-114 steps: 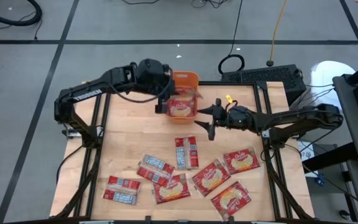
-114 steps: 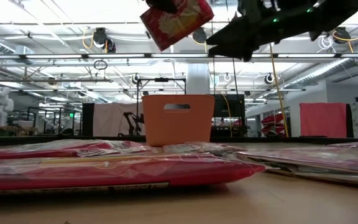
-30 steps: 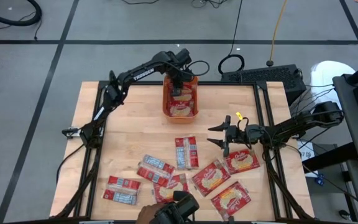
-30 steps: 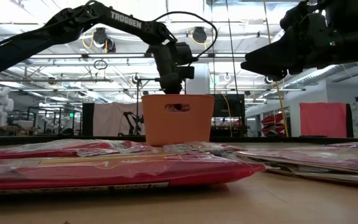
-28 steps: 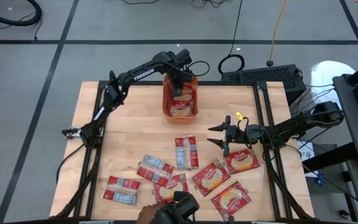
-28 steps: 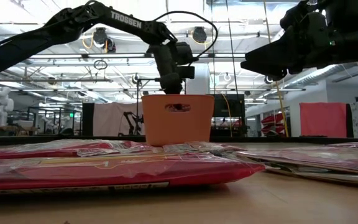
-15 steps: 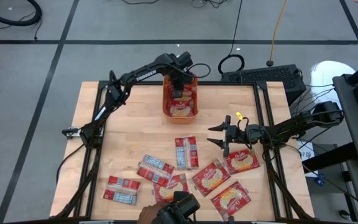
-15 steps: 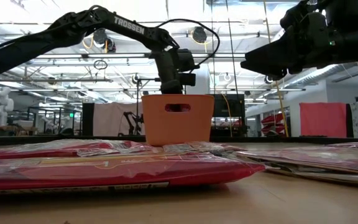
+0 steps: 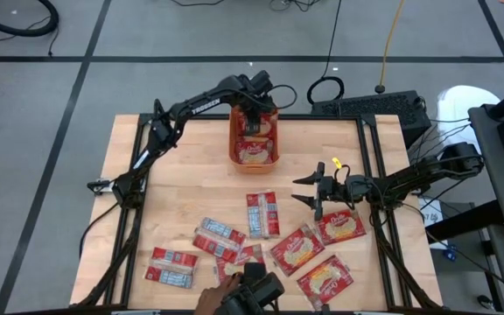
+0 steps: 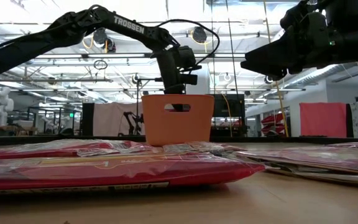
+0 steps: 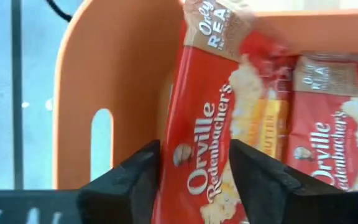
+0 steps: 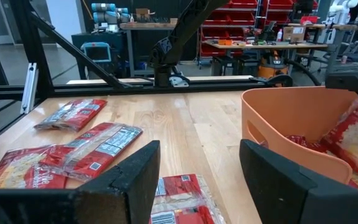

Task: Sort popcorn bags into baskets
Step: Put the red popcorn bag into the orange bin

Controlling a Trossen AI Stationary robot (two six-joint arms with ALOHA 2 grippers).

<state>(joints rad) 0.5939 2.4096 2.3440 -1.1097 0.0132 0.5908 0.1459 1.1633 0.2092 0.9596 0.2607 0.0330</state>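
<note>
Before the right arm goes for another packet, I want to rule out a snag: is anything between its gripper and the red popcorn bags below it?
Nothing visible. The right gripper hangs open over bare wooden table, and the flat red popcorn bags lie uncovered just beyond it. The left gripper is away at the small orange plastic basket.

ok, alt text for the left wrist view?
The left gripper reaches into the orange bin, its dark fingers on either side of a red popcorn bag standing on edge. A second bag lies beside it in the bin.
</note>
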